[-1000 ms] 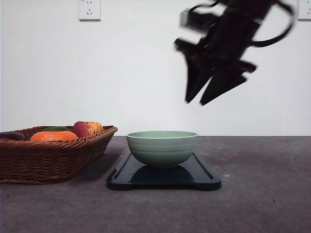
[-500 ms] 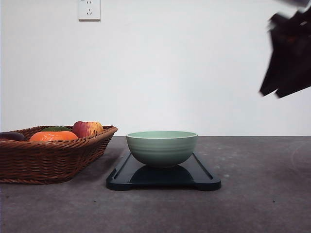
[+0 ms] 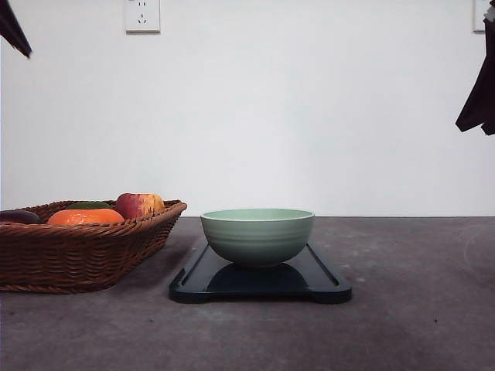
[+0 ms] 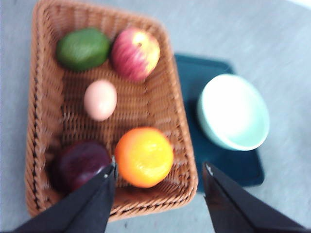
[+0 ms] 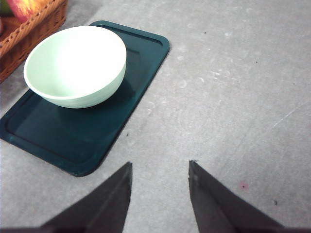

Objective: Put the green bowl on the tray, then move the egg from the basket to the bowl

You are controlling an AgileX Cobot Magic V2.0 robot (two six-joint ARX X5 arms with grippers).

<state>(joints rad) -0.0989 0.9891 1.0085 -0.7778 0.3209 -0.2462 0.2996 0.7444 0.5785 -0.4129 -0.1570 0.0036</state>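
— Bowl?
— Green bowl sits on the tray. The egg lies in the basket, slightly blurred.
— Hands?
— My left hand and right hand are both spread, empty.

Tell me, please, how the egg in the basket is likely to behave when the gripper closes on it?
The egg looks smooth and rounded, so it may slip from the left gripper's flat fingers. It lies loose on the basket's woven floor, apart from the other fruit, so a nudge would probably roll it. Its shell is likely fragile; squeeze gently.
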